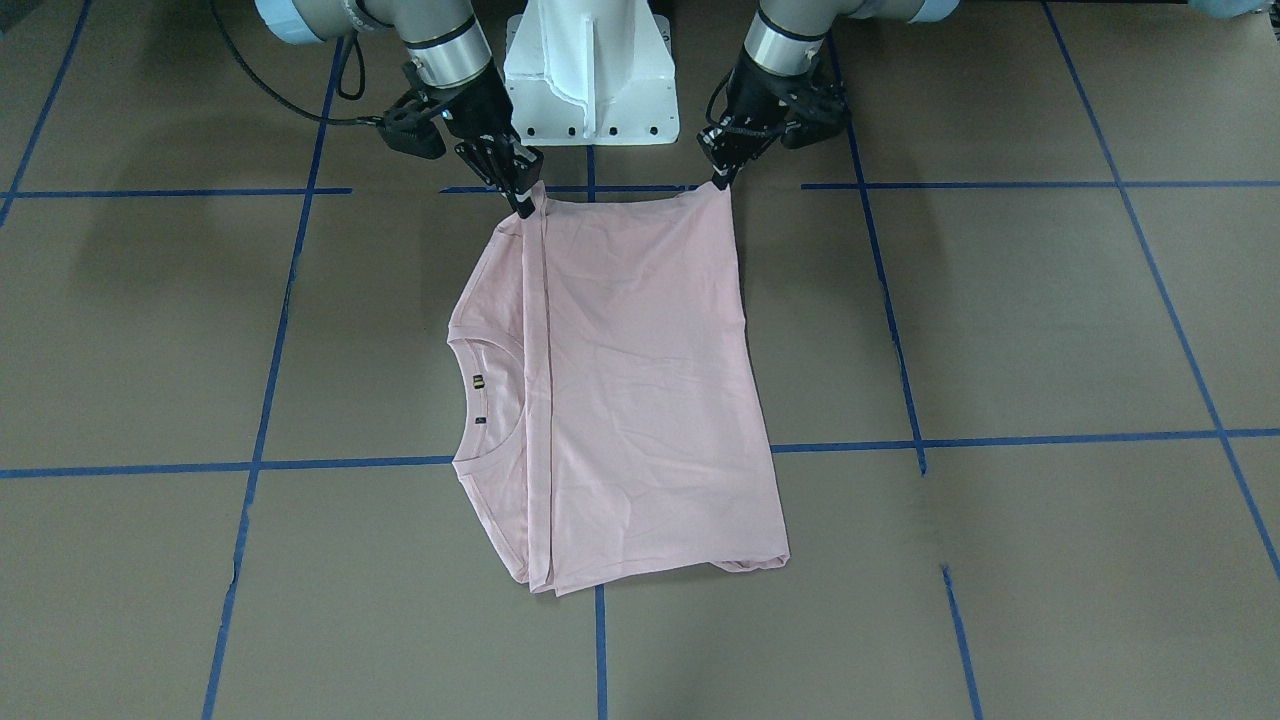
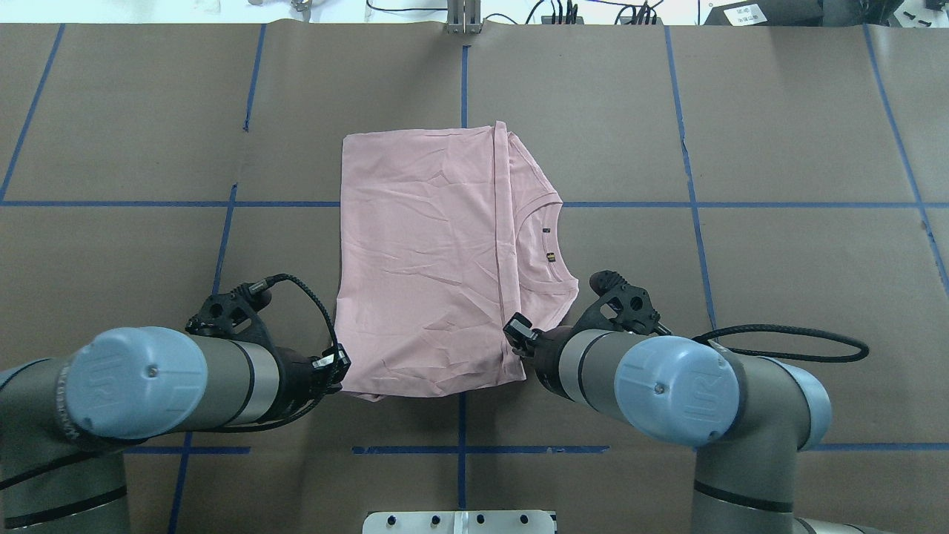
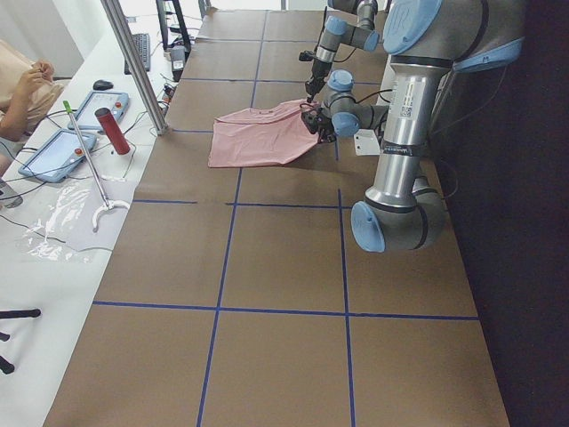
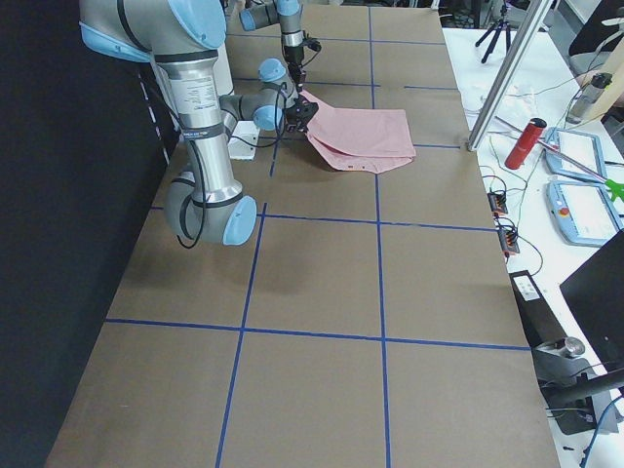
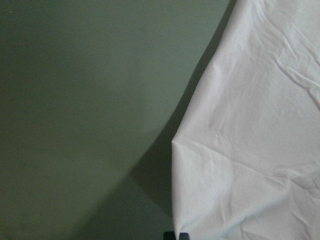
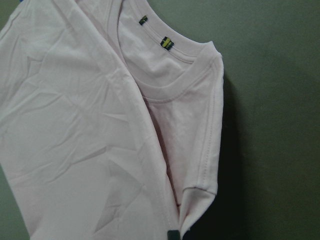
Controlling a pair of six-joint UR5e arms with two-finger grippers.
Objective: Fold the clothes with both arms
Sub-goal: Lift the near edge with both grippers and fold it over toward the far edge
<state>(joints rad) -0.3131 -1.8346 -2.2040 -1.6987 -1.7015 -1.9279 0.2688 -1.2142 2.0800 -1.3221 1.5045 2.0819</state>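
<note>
The pink T-shirt (image 1: 640,400) lies part-folded on the table (image 1: 1000,320). The left gripper (image 1: 721,181) and right gripper (image 1: 524,200) each pinch 1 robot-side corner, clamped on cloth, lifting it slightly — likely to carry that edge over.

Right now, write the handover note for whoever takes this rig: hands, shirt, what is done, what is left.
Hands: the left hand is shut on the T-shirt at its robot-side corner, away from the collar. The right hand is shut on the same edge, at the collar end.
Shirt: mid-table, plain side up, collar toward the robot's right, held edge raised.
Done: one layer is folded across to the collar.
Left: probably carry the held edge over to the far edge, then release.
</note>
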